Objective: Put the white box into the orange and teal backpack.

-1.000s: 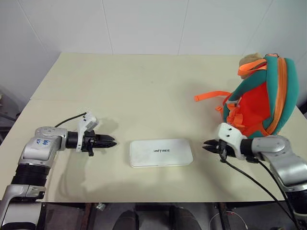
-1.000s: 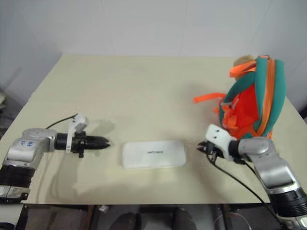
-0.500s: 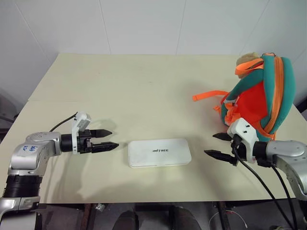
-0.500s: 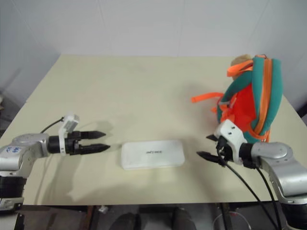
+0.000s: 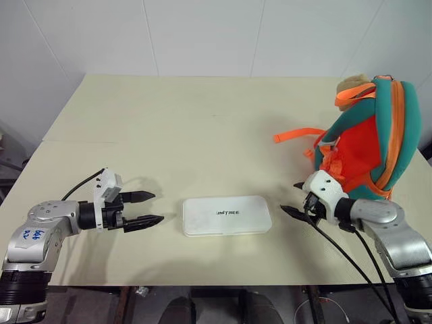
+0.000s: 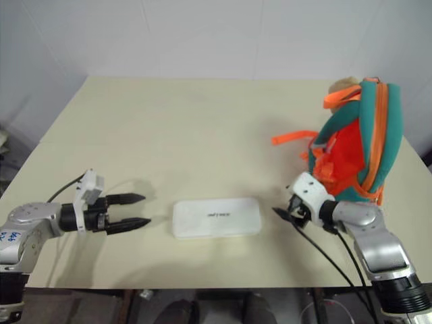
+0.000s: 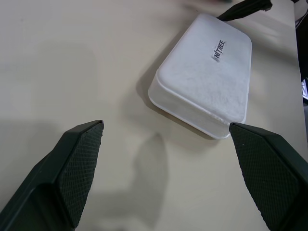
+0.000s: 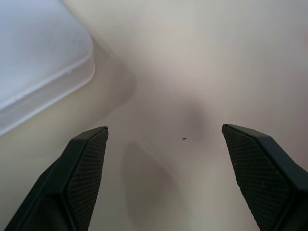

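Observation:
The white box (image 5: 226, 215) lies flat near the table's front edge, with grey lettering on its lid. It also appears in the left wrist view, white box (image 7: 204, 80). My left gripper (image 5: 150, 208) is open a short way to the box's left, pointing at it. To the box's right my right gripper (image 5: 292, 200) is open too, with a gap between it and the box. The orange and teal backpack (image 5: 368, 138) stands upright at the table's right side, just behind my right arm, with a tan plush toy (image 5: 352, 84) at its top.
An orange strap (image 5: 297, 135) trails from the backpack onto the cream table (image 5: 189, 128). A white wall rises behind the table. A black cable (image 5: 344, 250) hangs from my right wrist over the front edge.
Both grippers have gone from shut to open. The left hand has drawn back a little from the box. The right hand swung out and came back near the box's right end.

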`<move>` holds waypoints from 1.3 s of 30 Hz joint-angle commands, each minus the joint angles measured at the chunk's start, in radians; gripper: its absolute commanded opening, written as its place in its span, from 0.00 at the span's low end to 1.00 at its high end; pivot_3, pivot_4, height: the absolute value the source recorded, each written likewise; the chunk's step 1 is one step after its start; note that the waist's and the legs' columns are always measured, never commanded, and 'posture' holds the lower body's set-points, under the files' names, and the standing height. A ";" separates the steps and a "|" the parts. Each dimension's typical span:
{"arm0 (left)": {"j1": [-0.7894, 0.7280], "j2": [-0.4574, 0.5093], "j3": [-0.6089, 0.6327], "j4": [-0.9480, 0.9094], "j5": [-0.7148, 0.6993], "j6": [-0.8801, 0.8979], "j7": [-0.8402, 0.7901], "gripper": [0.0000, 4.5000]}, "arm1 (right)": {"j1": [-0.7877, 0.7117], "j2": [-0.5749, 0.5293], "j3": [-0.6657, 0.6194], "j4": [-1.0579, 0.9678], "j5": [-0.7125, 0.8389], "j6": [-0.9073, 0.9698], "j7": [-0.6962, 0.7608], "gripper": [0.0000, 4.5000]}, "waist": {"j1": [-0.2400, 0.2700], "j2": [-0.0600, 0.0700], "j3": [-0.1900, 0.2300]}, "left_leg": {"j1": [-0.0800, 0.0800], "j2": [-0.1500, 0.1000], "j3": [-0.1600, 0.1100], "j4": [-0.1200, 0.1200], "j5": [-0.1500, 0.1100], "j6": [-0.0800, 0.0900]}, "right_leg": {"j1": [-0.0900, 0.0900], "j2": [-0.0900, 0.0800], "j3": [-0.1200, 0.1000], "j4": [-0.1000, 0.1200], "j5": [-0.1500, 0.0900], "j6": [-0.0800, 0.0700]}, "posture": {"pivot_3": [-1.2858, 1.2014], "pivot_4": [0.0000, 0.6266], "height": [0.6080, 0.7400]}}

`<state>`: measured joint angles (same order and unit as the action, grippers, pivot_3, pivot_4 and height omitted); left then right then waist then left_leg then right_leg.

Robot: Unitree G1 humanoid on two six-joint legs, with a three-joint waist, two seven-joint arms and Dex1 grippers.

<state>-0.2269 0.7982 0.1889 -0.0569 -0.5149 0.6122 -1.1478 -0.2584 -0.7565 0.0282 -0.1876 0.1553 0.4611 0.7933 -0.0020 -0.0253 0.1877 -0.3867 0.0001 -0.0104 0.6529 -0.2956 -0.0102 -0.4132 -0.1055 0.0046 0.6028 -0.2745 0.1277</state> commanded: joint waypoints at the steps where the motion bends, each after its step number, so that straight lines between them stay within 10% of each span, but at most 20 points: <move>1: -0.008 0.028 -0.028 -0.057 -0.064 0.187 0.037 0.99 | -0.024 0.017 0.014 0.009 -0.035 -0.043 -0.026 1.00 | -0.001 0.000 0.000 | 0.000 0.000 0.000 0.000 0.000 0.000 | 0.000 0.000 0.000 0.000 0.000 0.000 | 0.52 0.24 1.00; 17: -0.106 -0.069 -0.010 -0.051 -0.260 0.587 0.172 0.99 | -0.040 0.050 0.054 0.024 -0.060 -0.087 -0.006 1.00 | 0.000 0.000 0.000 | 0.002 -0.002 -0.001 0.001 0.002 -0.002 | 0.000 0.005 0.000 0.005 0.000 0.000 | 0.52 0.24 1.00; 39: -0.152 -0.238 -0.020 0.027 -0.313 0.680 0.300 0.99 | -0.018 0.067 0.069 -0.029 -0.051 -0.074 0.006 1.00 | 0.001 0.000 0.000 | 0.002 -0.003 -0.003 0.001 0.003 -0.005 | 0.000 0.005 0.000 0.005 0.000 0.000 | 0.52 0.24 1.00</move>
<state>-0.3689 0.5734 0.1522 -0.0270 -0.7996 1.2832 -0.8587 -0.2807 -0.6929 0.1057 -0.1726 0.0921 0.3928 0.7943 -0.0010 -0.0253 0.1876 -0.3849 -0.0027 -0.0131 0.6535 -0.2927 -0.0148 -0.4127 -0.1005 0.0046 0.6075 -0.2744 0.1278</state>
